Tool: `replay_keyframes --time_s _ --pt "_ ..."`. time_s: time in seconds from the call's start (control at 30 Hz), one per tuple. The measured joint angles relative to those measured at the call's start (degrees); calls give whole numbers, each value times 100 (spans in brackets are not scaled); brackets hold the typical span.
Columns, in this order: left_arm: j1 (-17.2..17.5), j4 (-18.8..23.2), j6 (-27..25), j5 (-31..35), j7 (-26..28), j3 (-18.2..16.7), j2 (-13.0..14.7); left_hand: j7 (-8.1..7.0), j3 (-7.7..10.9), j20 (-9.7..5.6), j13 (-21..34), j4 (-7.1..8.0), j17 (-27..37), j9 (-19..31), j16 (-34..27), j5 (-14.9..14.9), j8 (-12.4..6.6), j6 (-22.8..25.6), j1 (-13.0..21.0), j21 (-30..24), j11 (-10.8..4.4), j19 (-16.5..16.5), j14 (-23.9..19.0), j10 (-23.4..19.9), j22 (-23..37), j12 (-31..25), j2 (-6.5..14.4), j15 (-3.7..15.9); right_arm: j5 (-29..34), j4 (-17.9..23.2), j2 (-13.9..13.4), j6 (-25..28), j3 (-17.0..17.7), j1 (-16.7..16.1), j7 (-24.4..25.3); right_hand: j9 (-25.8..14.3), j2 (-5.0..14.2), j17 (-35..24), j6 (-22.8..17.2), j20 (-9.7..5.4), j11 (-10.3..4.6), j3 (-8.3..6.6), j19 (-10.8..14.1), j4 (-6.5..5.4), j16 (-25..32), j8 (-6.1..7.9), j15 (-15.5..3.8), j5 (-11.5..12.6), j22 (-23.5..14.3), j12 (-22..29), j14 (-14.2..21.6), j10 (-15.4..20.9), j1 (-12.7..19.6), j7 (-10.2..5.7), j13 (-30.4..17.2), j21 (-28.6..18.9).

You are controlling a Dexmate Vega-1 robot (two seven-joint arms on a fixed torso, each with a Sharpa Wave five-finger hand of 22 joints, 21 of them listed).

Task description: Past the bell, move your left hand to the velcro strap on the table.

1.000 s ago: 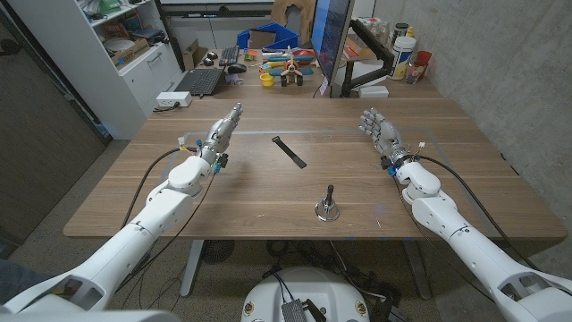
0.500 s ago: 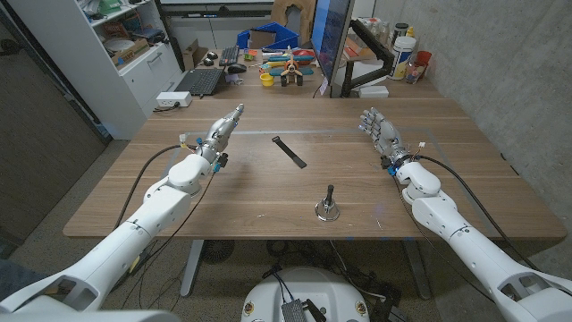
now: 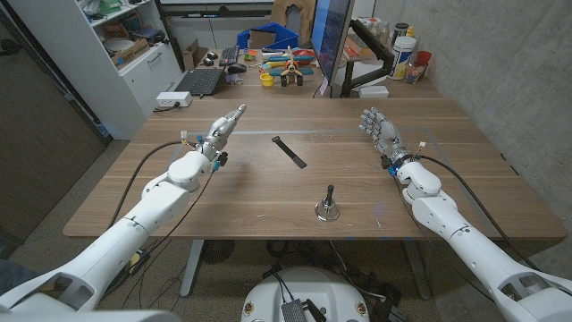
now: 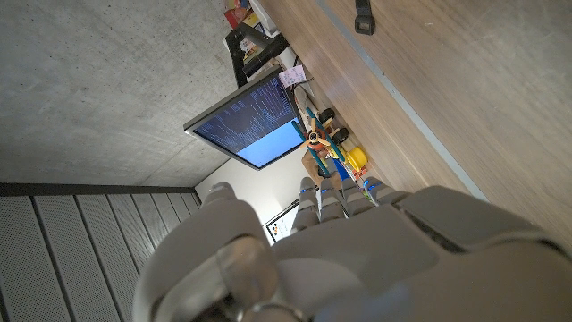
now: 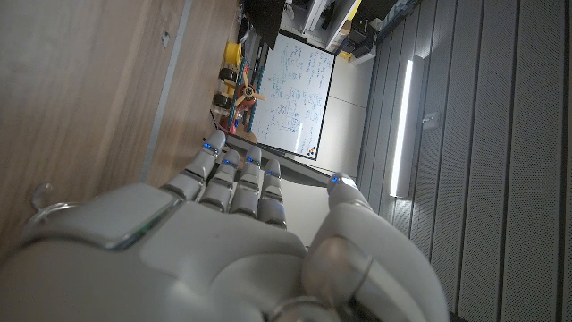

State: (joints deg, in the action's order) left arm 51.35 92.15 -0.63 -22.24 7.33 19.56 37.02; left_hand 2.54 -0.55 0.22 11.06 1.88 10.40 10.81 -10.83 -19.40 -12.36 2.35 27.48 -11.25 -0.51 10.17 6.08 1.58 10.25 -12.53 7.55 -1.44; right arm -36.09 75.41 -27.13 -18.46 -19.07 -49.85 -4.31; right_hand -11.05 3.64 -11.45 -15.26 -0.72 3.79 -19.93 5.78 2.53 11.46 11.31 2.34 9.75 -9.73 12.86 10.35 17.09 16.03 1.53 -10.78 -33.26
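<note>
Reaching is the step in hand: the bell (image 3: 327, 211) stands near you at centre; beyond it lies the strap (image 3: 289, 150). Your left hand (image 3: 221, 131), fingers straight and together, empty, hovers left of it; next, sweep right.

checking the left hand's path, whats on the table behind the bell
Behind the bell lies the black strap on bare wood, further back and to the left. The left hand is left of it, not touching. Nothing covers it.
</note>
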Motion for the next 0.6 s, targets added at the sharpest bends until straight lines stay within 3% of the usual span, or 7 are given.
replay_keyframes --time_s 0.6 --pt "-150 157 -471 289 59 90 98 -53 31 32 0 -125 1 -1 0 34 40 -54 180 24 0 -32 19 0 0 0 -2 19 -19 -94 35 -34 0 49 -45 0 0 -1 0 0 0 0 0 0 0 0 -21 0 0 0 21 0 0 0 0 45"
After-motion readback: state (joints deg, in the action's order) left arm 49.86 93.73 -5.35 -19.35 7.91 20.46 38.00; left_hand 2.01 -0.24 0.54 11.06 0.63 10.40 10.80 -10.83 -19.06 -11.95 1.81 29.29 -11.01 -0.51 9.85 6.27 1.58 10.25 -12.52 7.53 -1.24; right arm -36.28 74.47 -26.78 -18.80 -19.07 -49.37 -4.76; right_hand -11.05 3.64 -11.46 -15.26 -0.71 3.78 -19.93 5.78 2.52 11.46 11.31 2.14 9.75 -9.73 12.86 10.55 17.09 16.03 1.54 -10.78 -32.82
